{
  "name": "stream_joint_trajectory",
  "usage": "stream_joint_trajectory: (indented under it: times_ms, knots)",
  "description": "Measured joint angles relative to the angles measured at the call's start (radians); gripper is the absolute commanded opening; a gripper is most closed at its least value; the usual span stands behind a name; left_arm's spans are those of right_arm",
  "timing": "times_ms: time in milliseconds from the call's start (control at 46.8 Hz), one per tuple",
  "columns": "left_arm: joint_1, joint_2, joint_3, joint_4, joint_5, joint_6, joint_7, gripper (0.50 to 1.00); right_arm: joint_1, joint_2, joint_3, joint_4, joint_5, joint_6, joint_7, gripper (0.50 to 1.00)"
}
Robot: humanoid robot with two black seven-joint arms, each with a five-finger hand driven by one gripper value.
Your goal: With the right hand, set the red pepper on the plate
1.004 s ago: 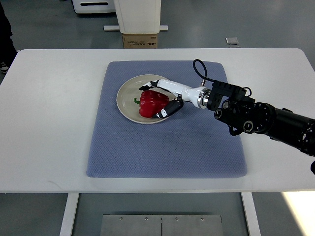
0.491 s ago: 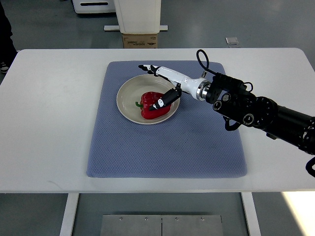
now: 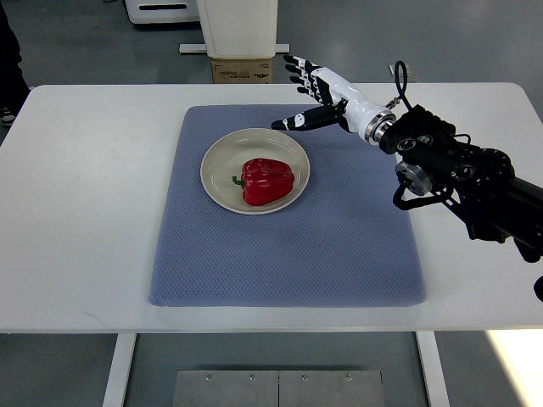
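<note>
Top view: I look steeply down on a white tabletop (image 3: pixel 85 212) with a blue mat (image 3: pixel 280 254) spread over its middle.
Pepper: I see the red pepper (image 3: pixel 267 181) lying in the plate (image 3: pixel 221 161), a little toward the plate's right side, its green stem pointing left.
Plate: a round cream plate sits on the far left part of the mat, well inside the mat's edges.
Right hand: my right hand (image 3: pixel 312 97) is up over the far edge of the mat, near the tabletop's far edge, beyond and to the right of the plate. It is clear of the pepper and the plate, touching neither.
Hand state: released. I see the fingers (image 3: pixel 299 71) spread apart and pointing left, with the thumb (image 3: pixel 293 122) stretched toward the plate's far rim; nothing is in the grasp.
Right arm: the black forearm (image 3: pixel 467 178) comes in from the right edge of the picture and crosses the right edge of the mat, with a black cable looping above the wrist.
Beyond the table: I make out a cardboard box (image 3: pixel 243 69) on the floor past the tabletop's far edge, under a white unit.
</note>
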Motion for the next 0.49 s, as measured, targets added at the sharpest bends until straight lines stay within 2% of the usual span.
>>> stream_joint_trajectory:
  times_ms: [256,491]
  knots:
    - [0.001,0.0,0.0,0.0,0.0,0.0,0.0,1.0,-0.085,-0.049,0.215,-0.007,0.042,-0.012,-0.06,1.0]
    - [0.001,0.0,0.0,0.0,0.0,0.0,0.0,1.0,-0.158,-0.055,0.342,-0.017,0.043,-0.034,-0.066,1.0]
